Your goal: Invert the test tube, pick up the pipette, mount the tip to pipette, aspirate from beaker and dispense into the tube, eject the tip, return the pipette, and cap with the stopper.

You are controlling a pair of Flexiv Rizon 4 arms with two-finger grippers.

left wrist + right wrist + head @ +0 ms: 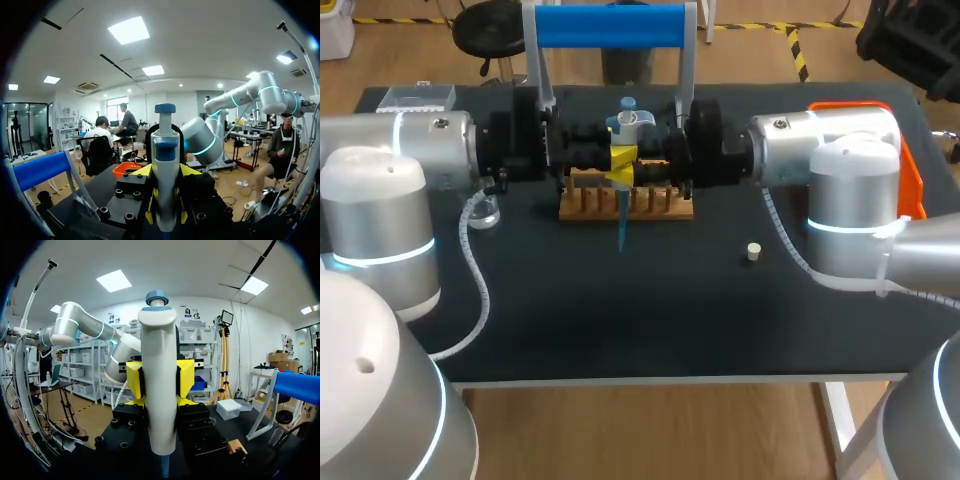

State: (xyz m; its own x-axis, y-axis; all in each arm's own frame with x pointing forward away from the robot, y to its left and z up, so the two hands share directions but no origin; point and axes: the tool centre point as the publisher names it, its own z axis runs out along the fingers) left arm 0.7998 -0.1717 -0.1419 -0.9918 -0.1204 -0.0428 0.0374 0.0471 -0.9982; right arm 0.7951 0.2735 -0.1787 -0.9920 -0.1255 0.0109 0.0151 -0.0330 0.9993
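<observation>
Here left fingers (590, 155) and right fingers (655, 165) both pinch one pipette (628, 125) above one rack (625, 205), one stopper (753, 251) apart.

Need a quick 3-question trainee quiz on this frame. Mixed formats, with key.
1. True or false: the stopper lies on the table, apart from the wooden rack.
2. What do the left tool and right tool both grip? A) wooden rack B) pipette C) stopper
3. Fill in: the pipette's tip points ___.
Key: 1 true; 2 B; 3 down.
</observation>
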